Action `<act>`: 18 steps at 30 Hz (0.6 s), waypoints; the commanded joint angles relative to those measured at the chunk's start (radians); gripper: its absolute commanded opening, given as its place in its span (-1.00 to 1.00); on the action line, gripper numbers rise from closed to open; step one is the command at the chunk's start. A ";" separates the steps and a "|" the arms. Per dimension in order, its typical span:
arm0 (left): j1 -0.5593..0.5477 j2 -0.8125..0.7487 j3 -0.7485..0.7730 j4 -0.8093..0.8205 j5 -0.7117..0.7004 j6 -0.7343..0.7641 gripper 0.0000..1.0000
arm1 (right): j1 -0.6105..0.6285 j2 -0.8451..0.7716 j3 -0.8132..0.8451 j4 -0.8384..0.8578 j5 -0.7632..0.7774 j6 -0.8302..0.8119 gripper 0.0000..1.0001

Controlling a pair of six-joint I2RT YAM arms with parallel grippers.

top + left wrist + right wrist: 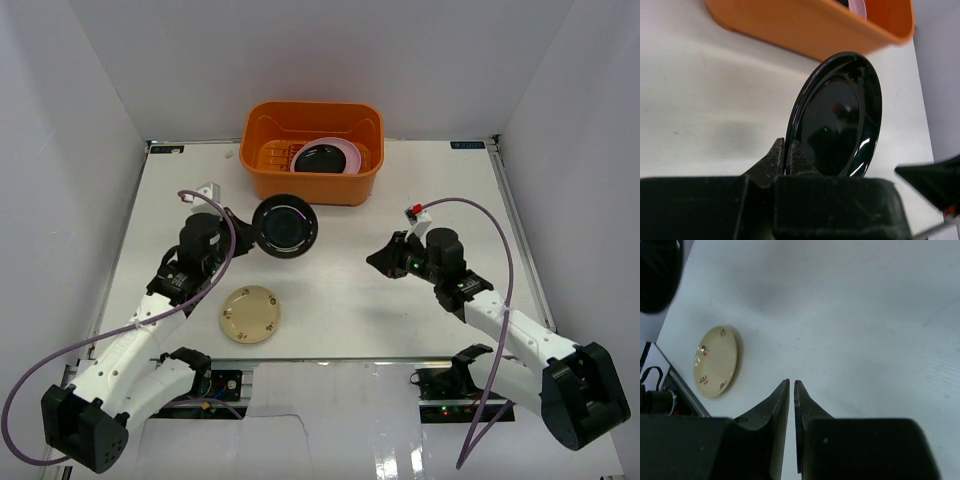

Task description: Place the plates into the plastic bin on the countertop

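The glossy black round plate [840,130] is gripped at its rim by the left pincer [788,150], whose jaws are closed to a thin slit on the plate edge. The plate is carried roughly flat, apparently clear of the white flat desk [350,310] and just in front of the near wall of the orange rectangular plastic bin [310,188]. Only a narrow strip of rim is clamped, and the glaze is judged slippery; a slip or rotation in the grip is to be expected if the arm is swung or halted abruptly. The near wall stands between the plate and the bin interior, so the plate's leading edge may be struck against the thick rim if insufficient lift is applied, and the bin may be pushed or the plate knocked loose. A pink round plate [350,150] with a second black plate [322,158] resting on it is already lodged inside the bin; a release from height is judged liable to chip these. The right pincer [791,385] is shown nearly closed and empty above the desk, well apart from the bin. The tan round plate with brown marks [250,314] lies on the desk near the left arm and is not yet collected.
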 commanded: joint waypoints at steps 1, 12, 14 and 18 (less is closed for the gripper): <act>0.095 0.002 0.088 0.008 0.029 0.006 -1.00 | 0.099 0.062 -0.010 0.116 0.043 0.040 -0.72; 0.169 0.154 0.239 0.110 0.089 0.011 -1.00 | 0.500 0.660 0.232 0.424 0.143 0.215 0.40; 0.173 0.180 0.257 0.114 0.086 0.021 -1.00 | 0.547 0.758 0.285 0.423 0.152 0.224 0.39; 0.181 0.235 0.311 0.126 0.083 0.035 -1.00 | 0.593 0.874 0.354 0.446 0.170 0.277 0.29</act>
